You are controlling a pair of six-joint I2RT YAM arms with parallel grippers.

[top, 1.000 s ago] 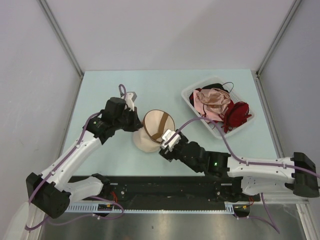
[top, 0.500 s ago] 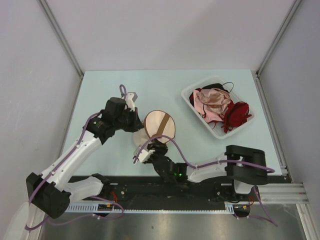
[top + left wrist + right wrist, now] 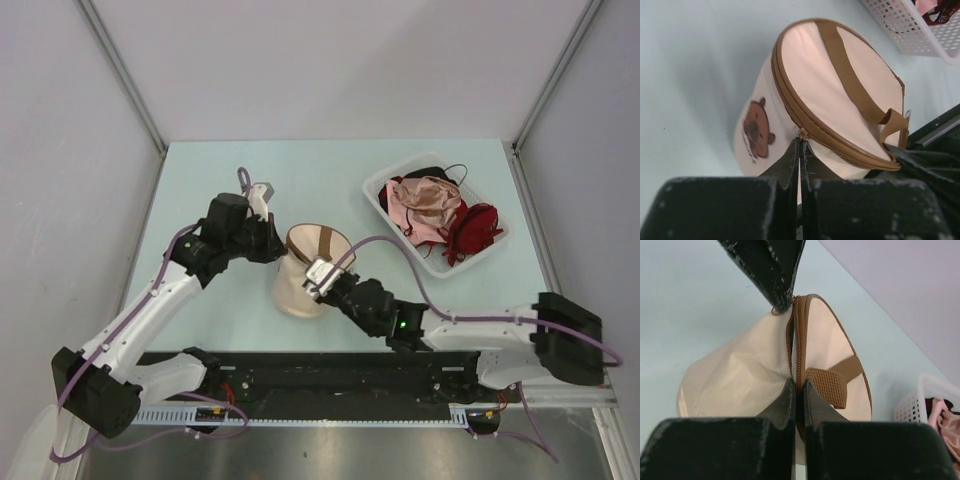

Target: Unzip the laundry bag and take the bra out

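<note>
The left arm reaches in from the left side, and the right arm comes from the near side. The left gripper point(image 3: 799, 144) and the right gripper point(image 3: 797, 385) each have their jaws squeezed tight on the zipper edge of the laundry bag point(image 3: 295, 292). The bag sits mid-table point(image 3: 200, 170) between them. It is round, soft beige cloth with a brown woven strap point(image 3: 847, 75) and a little bear picture point(image 3: 757, 129).
</note>
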